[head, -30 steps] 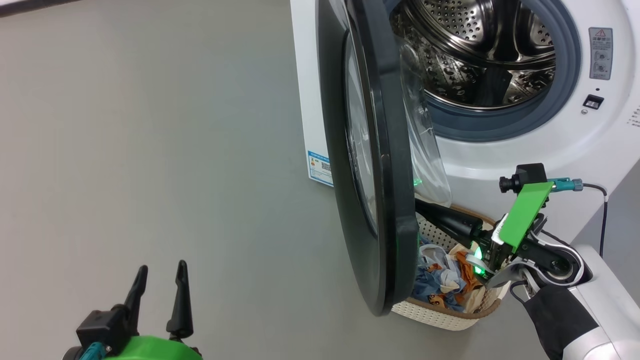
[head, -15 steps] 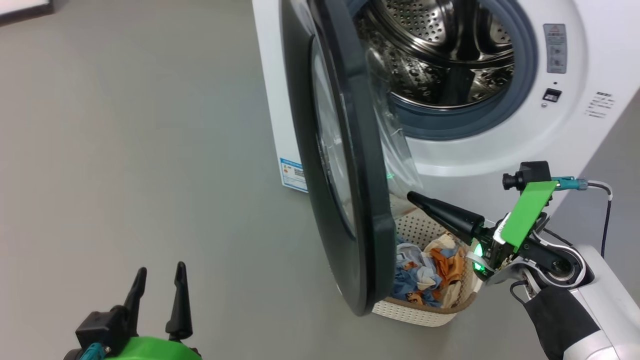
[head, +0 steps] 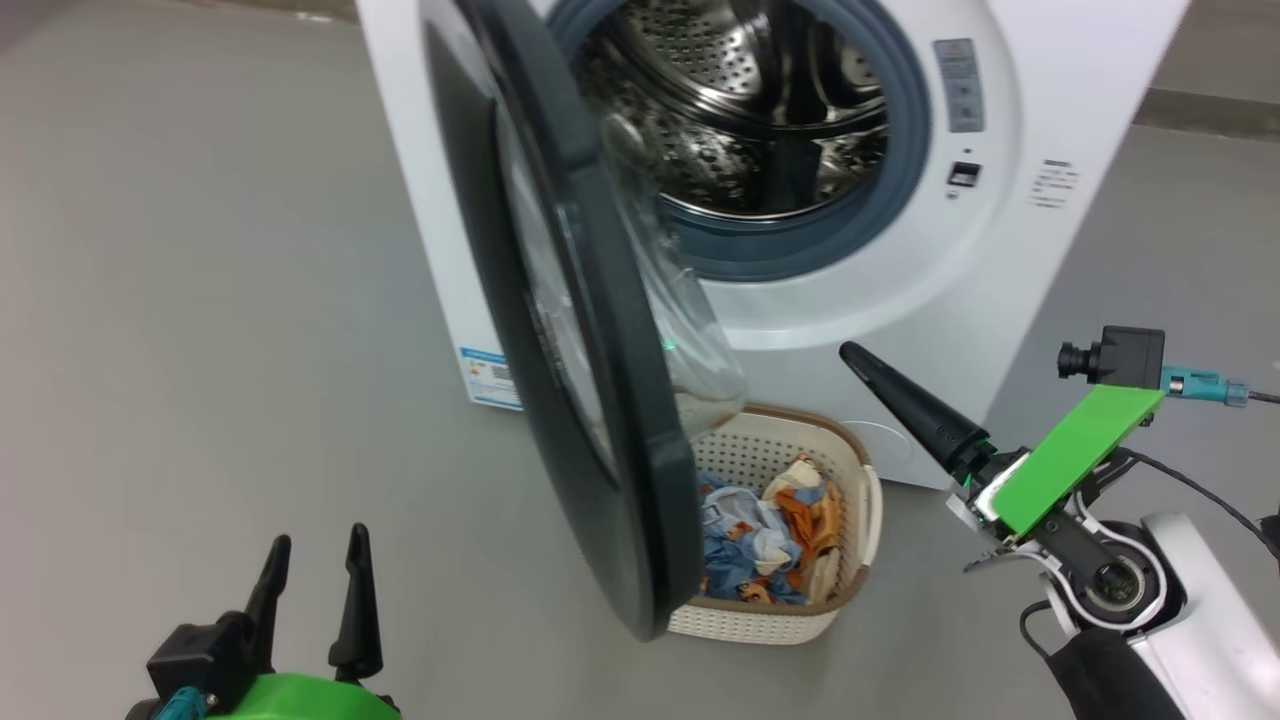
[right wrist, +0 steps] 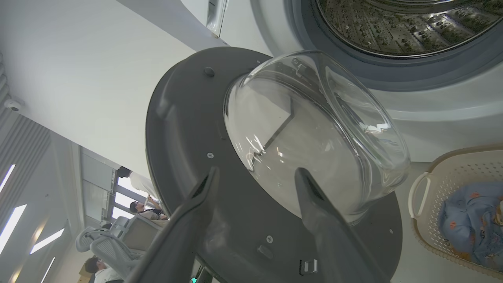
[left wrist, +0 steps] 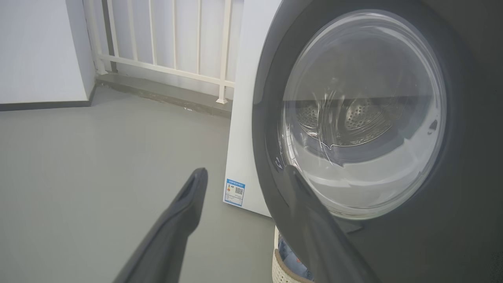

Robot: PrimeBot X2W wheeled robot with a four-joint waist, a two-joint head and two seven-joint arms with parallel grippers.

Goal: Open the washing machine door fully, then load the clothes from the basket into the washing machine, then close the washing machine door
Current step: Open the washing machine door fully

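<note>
Facing the washing machine (head: pixel 1010 250) from a little above, with its steel drum (head: pixel 740 110) laid bare. Looking at the washing machine door (head: pixel 640 480) nearly edge-on: hinged on the robot's left and swung out to roughly a right angle from the front, so judged only part-way to fully open. Seeing its outer face from the left wrist, and its inner face with the bulging glass bowl (right wrist: pixel 314 137) from the right wrist.

Finding the basket (head: pixel 868 500) on the floor (head: pixel 200 300) just in front of the machine, tucked partly under the door's lower edge on the bowl side. Holding the clothes (head: pixel 760 540) in a crumpled blue and orange heap.

Placing the right gripper (right wrist: pixel 256 173) on that same inner side, above and to the right of the basket. Spread wide on nothing, pointing up-left toward the bowl, apart from it in the head view. Placing the left gripper (head: pixel 320 540) on the outer side, low and well apart from the door, likewise spread wide and empty.

Judging the right arm nearer for both jobs: pushing the inner face leftward to finish the swing, then reaching down and left for the clothes. Watching for the door's lower rim overhanging the basket, likely to crowd any reach from above.
</note>
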